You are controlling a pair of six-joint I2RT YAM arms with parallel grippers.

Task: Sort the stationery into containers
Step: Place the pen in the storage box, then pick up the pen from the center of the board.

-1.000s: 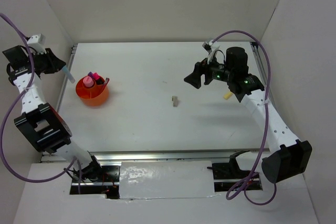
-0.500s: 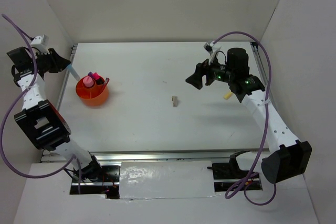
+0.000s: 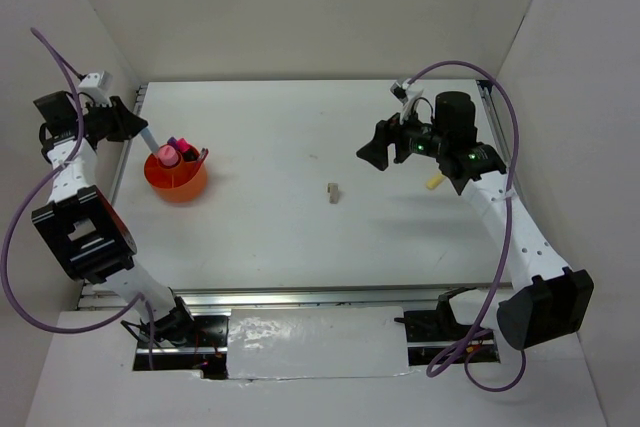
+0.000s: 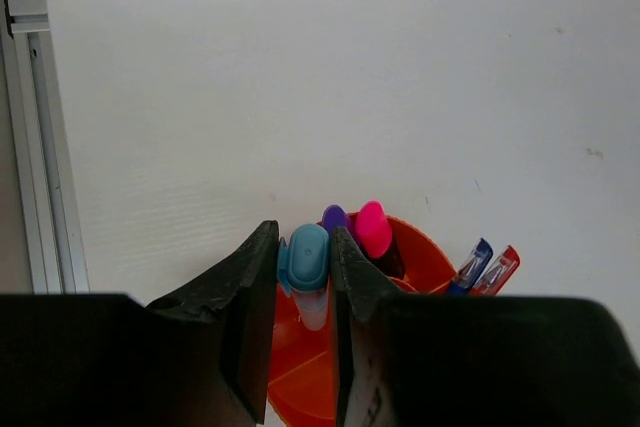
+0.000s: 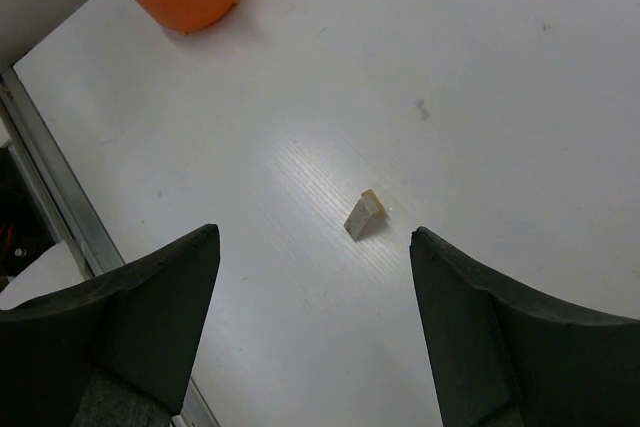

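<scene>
The left claw (image 4: 303, 239) has shifted toward the round translucent orange plastic cup (image 3: 182, 185), clamped on a stubby light-blue highlighter (image 4: 304, 262) above its rim; an early release risks a spill outside.

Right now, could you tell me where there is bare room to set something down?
Bare table lies between the orange cup and the beige block, and from the block to the near rail. Crowded only around the cup.
</scene>
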